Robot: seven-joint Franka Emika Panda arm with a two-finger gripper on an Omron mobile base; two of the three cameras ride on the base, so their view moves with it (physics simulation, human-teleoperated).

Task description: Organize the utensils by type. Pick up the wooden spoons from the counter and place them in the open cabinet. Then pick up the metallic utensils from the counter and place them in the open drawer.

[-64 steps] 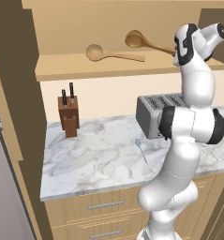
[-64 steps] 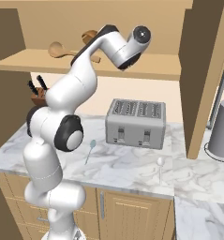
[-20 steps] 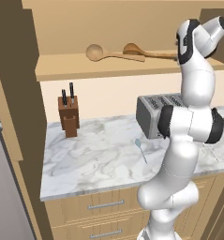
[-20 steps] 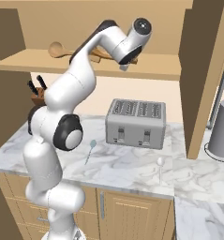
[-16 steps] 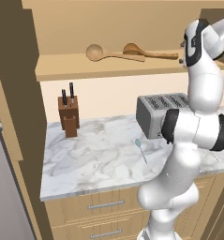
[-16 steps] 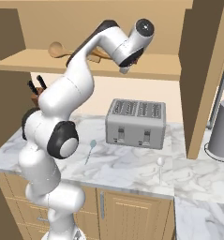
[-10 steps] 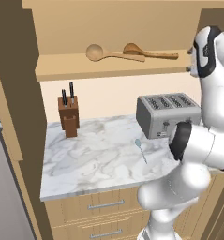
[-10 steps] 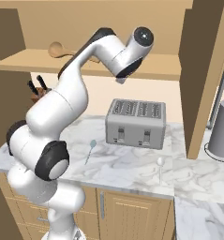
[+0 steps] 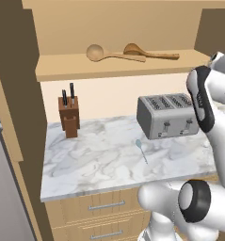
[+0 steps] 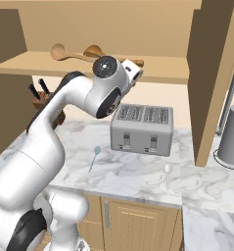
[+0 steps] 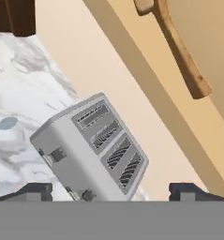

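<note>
Both wooden spoons [image 9: 128, 52] now lie on the open cabinet [image 9: 118, 68] shelf. Having let go, my claw [image 11: 111, 190] hangs apart and empty; next come the metallic utensils [image 9: 141, 149] on the surface [image 9: 95, 155].

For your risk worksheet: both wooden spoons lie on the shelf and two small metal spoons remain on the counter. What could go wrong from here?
1. The bluish spoon is thin and flat on the counter; the open gripper may slip off it.
2. It lies close to the toaster, which the arm might bump.
</note>
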